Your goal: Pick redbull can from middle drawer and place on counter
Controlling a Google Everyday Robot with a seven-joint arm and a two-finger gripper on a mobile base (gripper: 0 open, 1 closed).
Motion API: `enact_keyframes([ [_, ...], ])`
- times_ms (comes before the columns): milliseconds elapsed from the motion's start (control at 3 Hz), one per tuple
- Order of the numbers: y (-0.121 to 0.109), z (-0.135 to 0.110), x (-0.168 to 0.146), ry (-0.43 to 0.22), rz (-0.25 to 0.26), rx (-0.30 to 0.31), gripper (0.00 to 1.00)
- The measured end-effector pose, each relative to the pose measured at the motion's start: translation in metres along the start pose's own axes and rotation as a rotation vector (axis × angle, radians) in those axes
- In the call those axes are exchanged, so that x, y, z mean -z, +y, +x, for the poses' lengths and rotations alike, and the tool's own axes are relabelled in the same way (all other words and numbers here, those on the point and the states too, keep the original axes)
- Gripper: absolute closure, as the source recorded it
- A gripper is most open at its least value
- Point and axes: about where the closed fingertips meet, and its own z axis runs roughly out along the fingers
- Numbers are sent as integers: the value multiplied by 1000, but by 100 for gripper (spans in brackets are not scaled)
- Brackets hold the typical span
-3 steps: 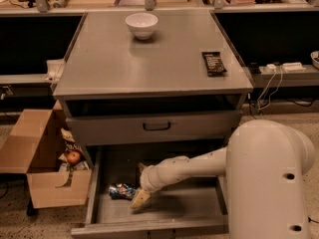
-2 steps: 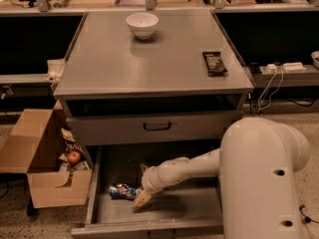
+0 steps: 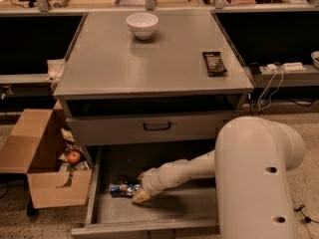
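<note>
The redbull can (image 3: 123,188) lies on its side on the floor of the open middle drawer (image 3: 194,210), near its left wall. My gripper (image 3: 139,195) reaches down into the drawer on the white arm and sits right against the can's right end. The counter (image 3: 149,59) is the grey top of the cabinet above.
A white bowl (image 3: 142,25) stands at the back of the counter and a dark snack bar (image 3: 214,63) lies at its right. A drawer front with a black handle (image 3: 156,127) is above the open drawer. An open cardboard box (image 3: 45,168) with an apple stands at the left.
The gripper has shifted slightly down toward the can. The big white arm body has moved left in the view.
</note>
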Motion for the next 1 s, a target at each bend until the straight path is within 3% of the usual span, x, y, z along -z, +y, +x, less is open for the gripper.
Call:
enact_keyframes([
  [667,1,-6,6,-20,16,-10,92],
  [1000,2,-15,21,-89,33,0,100],
])
